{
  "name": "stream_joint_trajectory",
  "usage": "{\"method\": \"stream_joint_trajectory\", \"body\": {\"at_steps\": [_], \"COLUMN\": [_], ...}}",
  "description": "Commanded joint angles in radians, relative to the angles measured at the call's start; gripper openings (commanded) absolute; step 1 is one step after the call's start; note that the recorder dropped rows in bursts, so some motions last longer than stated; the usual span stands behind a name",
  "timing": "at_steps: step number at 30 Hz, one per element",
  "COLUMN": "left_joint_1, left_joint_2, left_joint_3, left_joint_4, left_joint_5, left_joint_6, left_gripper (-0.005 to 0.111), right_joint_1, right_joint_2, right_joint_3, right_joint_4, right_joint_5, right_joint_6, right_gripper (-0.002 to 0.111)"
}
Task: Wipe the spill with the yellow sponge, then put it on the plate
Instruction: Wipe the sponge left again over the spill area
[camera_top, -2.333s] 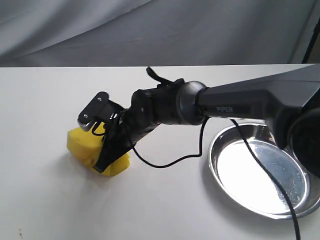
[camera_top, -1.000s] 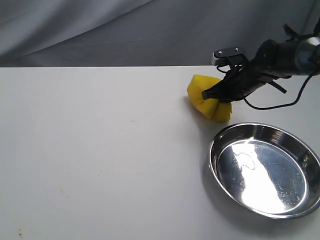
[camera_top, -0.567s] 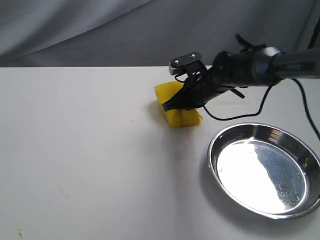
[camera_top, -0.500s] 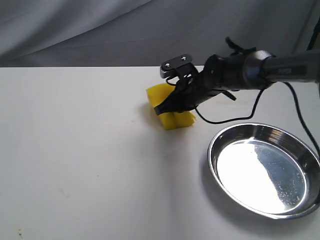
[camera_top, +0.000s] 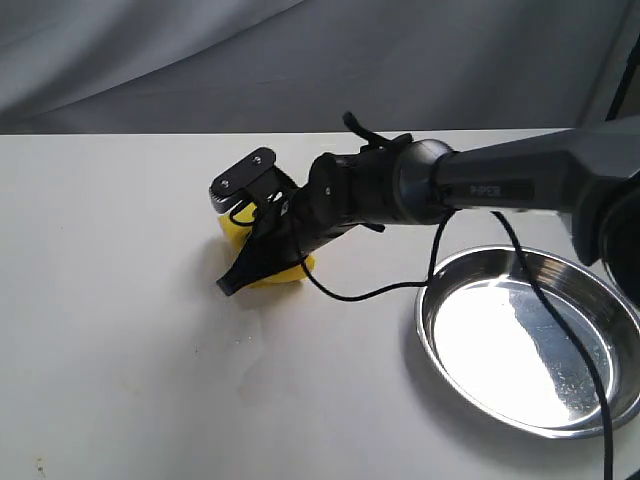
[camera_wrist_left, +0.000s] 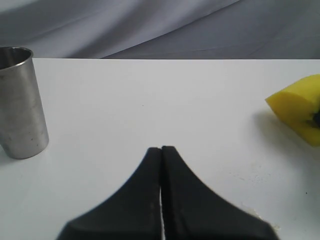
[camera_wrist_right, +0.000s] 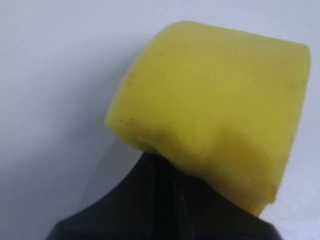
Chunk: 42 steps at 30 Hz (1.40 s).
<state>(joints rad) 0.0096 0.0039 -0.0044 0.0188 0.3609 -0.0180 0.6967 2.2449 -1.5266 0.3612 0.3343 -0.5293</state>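
Wipe step in hand. Plate (camera_top: 520, 350) near, at 4 o'clock on the desk (camera_top: 120, 380), nothing in it. Right pincer (camera_top: 240, 275) clamped on the yellow sponge (camera_top: 288, 272), pressed to the desk, at 10 o'clock from the plate, well apart. Spill not made out; only faint marks near the sponge. Left pincer (camera_wrist_left: 161, 150) jaws together, holding nothing, steel cup (camera_wrist_left: 20, 110) near it. Next, by my guess: finish the stroke, lift, carry toward 4 o'clock, release over the plate. Half a second ago the sponge sat further toward 2 o'clock; it has swept nearer and leftward.
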Motion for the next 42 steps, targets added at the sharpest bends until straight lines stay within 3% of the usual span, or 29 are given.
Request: {"method": "stream_joint_trajectory", "body": {"at_steps": [1,9,16,24,37,42], "left_joint_1": [-0.001,-0.001,-0.001,-0.001,-0.001,-0.001], "left_joint_2": [-0.004,-0.004,-0.004,-0.004,-0.004,-0.004], "left_joint_3": [0.004,0.004,0.004,0.004,0.004,0.004], "left_joint_4": [0.003,0.003,0.003,0.003,0.003,0.003], "left_joint_5": [-0.013,-0.013,-0.013,-0.013,-0.013,-0.013], "left_joint_6": [-0.002,-0.002,-0.002,-0.002,-0.002,-0.002], "left_gripper": [0.000,0.000,0.000,0.000,0.000,0.000], "right_joint_1": [0.065,0.142,0.181,0.191,0.191,0.189], "right_joint_2": [0.030,0.026,0.026,0.028,0.030,0.030], "right_joint_3": [0.013,0.013,0.011,-0.084,-0.127,-0.127], "right_joint_4": [0.030,0.083,0.266,0.375,0.328,0.228], "right_joint_5": [0.107,0.111,0.132,0.321,0.352,0.356], "right_joint_6": [-0.024,-0.080,-0.244,-0.316,-0.313,-0.282], "right_gripper": [0.000,0.000,0.000,0.000,0.000,0.000]}}
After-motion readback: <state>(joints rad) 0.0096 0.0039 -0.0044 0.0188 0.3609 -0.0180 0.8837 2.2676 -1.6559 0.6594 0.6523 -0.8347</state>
